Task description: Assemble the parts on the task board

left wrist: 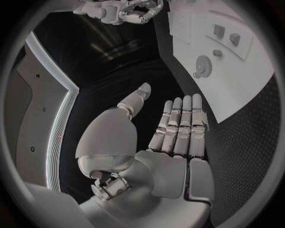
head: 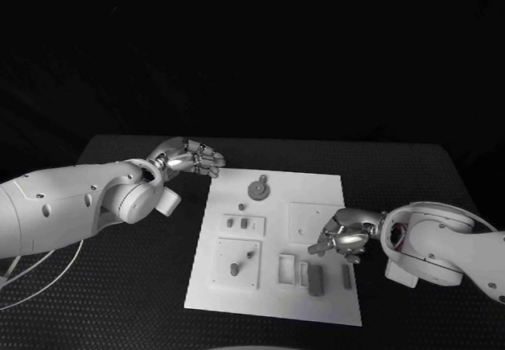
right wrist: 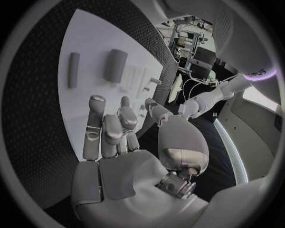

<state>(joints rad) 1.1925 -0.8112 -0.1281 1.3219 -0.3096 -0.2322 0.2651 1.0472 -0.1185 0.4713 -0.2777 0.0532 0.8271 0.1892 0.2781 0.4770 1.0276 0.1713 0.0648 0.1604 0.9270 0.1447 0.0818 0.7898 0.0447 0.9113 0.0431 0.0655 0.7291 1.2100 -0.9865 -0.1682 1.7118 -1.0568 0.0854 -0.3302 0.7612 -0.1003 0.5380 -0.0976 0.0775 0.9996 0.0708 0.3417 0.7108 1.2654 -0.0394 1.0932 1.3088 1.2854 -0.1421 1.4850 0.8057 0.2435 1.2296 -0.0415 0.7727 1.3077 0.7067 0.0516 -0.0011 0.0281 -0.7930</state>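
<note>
Your right silver hand [head: 343, 239] hovers empty, fingers apart, over the white rectangular task board's [head: 270, 293] right side, presumably to pick among the small grey parts [head: 315, 276] lying there.

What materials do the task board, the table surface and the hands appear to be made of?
Task board: probably plastic or coated metal, white and matte; it looks flat and rigid, without glare.
Table: black with a fine woven or dotted texture, possibly a rubber or fabric mat.
Left hand and right hand: seemingly metal or metallised plastic, silver and glossy, with bright highlights on the fingers.
</note>
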